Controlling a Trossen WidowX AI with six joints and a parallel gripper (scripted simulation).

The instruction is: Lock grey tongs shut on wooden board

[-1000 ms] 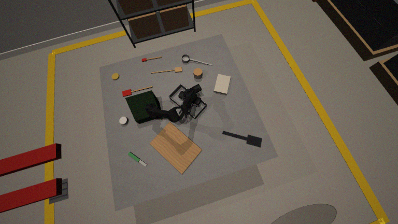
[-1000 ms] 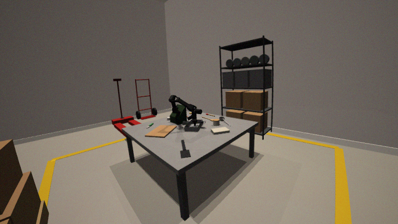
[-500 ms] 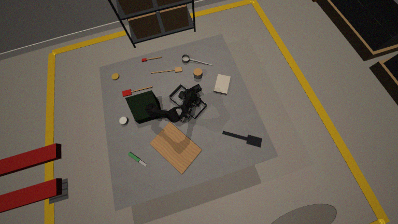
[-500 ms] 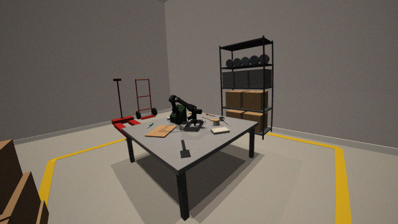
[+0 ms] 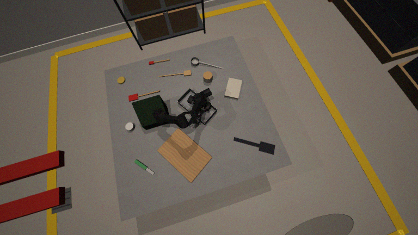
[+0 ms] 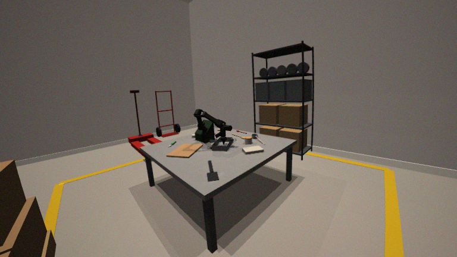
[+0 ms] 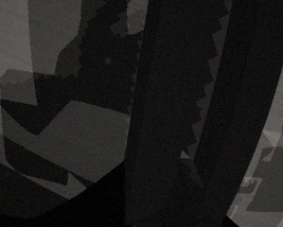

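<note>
The dark roasting tin [image 5: 210,116] [image 6: 220,148] stands on the table in front of the arm. My gripper [image 6: 223,141] points down into it and is shut on the grey tongs [image 7: 171,95], whose two long dark arms lie close together in the wrist view. They look squeezed nearly shut there, within or just over the tin. Their tips, their hinge and whether the lock has caught cannot be told. The arm covers most of them in the top and exterior views. The wooden board [image 5: 194,170] [image 6: 178,151] lies beside the tin with nothing on it but the arm's shadow.
A dark spatula [image 5: 266,147] [image 6: 212,175], a cream block [image 5: 233,88] [image 6: 252,149], a round tan-topped pot [image 5: 207,76] [image 6: 247,140], a sieve [image 5: 194,62] and a green-handled tool [image 5: 140,164] lie around. The green box [image 5: 147,109] is at the arm's base.
</note>
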